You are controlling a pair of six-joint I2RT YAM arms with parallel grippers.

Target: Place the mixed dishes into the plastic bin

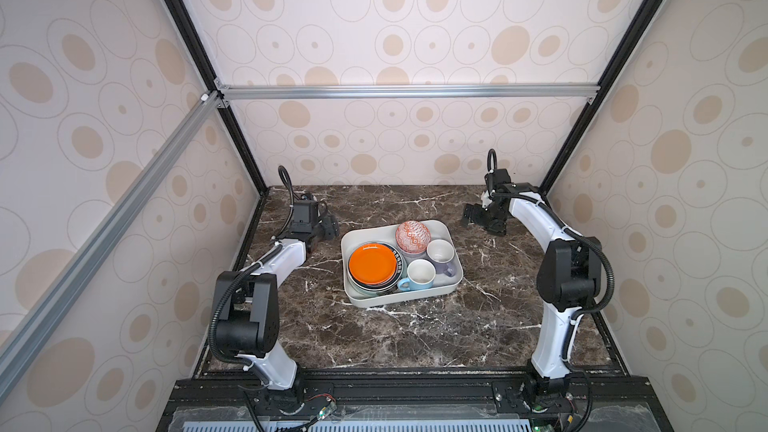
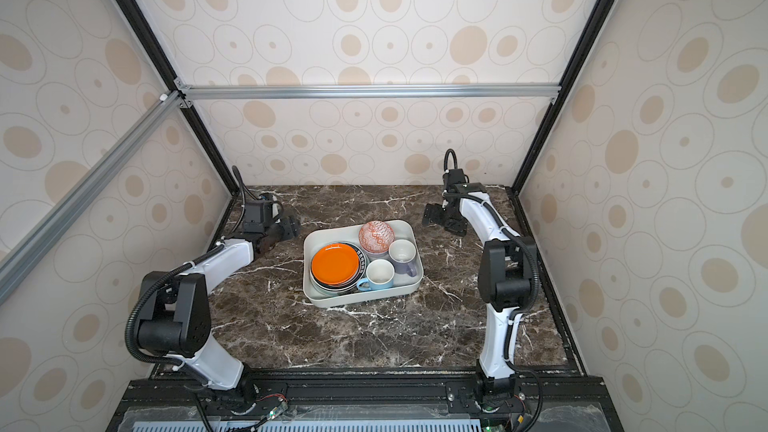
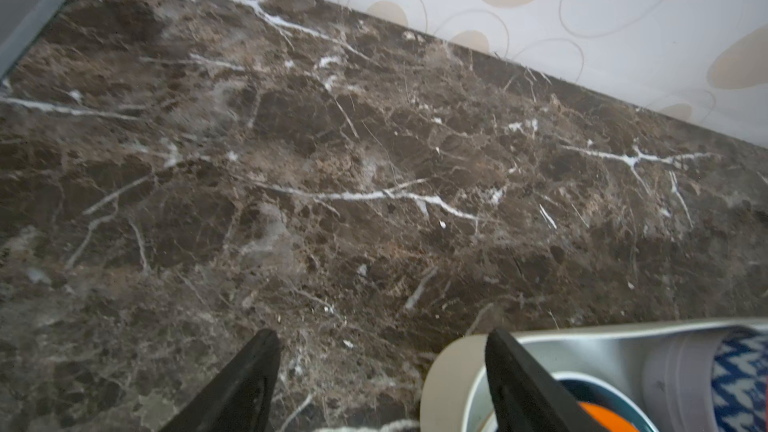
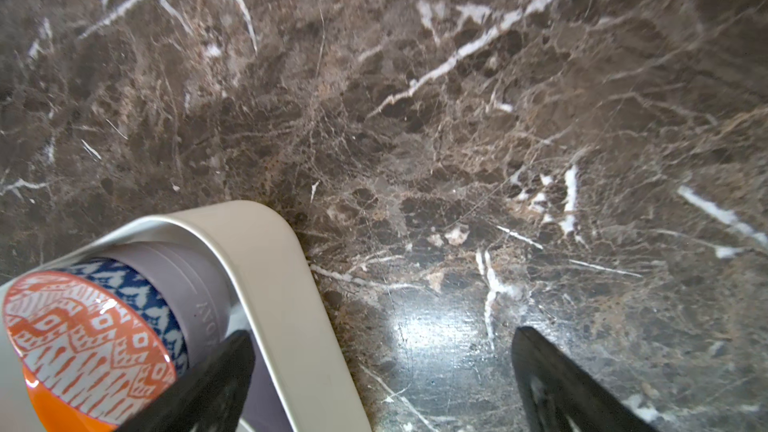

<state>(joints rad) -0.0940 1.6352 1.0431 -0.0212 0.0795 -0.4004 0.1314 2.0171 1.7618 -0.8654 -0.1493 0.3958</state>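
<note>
A dark marble table (image 1: 415, 338) inside a wallpapered enclosure is being shown. The plastic bin (image 1: 415, 296) is being seen at its middle, between the two tools, its long side running from one toward the other. All the mixed dishes (image 1: 399, 261) in view are being carried in it: an orange plate (image 1: 372, 263) topping a stack, a red-patterned bowl (image 1: 412, 235), a light blue mug (image 1: 419, 276) and a lavender mug (image 1: 441, 256).

The left tool (image 1: 330, 226) is being held just beside the bin's far stack corner and the right tool (image 1: 469, 216) just beside its far bowl corner, neither clearly nearer. Both are being held with jaws apart and nothing gripped. A further pick is being called for, by the look of it.

Only in the wrist views is the bowl's blue outer pattern being revealed, nested in a lavender bowl (image 4: 187, 276).
</note>
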